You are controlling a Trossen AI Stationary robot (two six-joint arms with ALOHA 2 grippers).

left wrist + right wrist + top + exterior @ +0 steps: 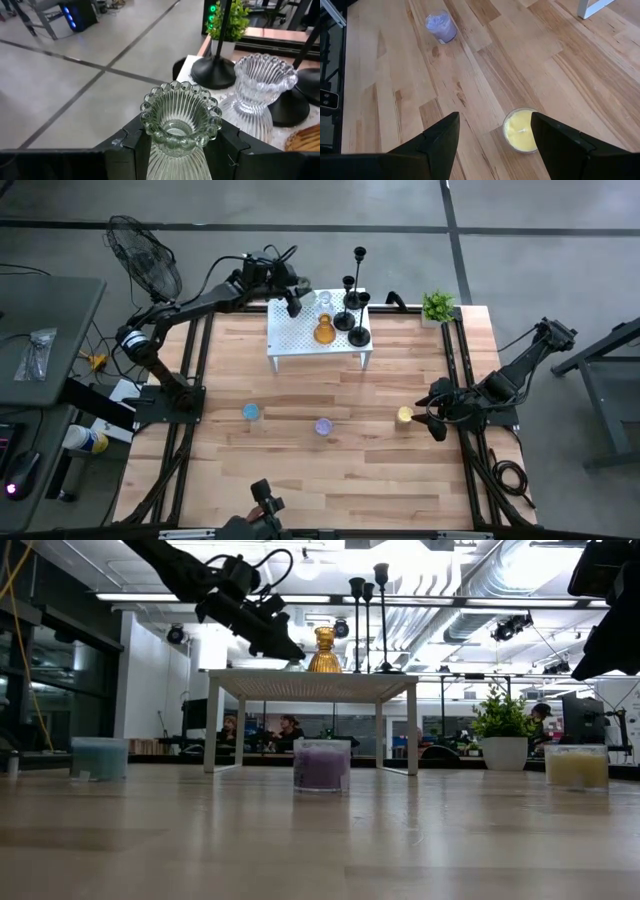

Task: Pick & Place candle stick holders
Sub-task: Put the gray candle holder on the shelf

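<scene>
Left wrist view: left gripper (180,150) clamps a clear ribbed holder (180,120) at the shelf's (290,340) back left corner. Right gripper (495,145), fingers apart, hovers over the yellow candle (520,131) near the table's (330,470) right edge.

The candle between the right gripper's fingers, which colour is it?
Yellow. The candle in its clear glass shows best in the right wrist view, on the wooden table.

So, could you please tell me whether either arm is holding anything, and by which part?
The left tool grips a clear ribbed glass holder by its neck, just below the beaded rim. The right tool is open above the yellow candle, holding nothing.
</scene>
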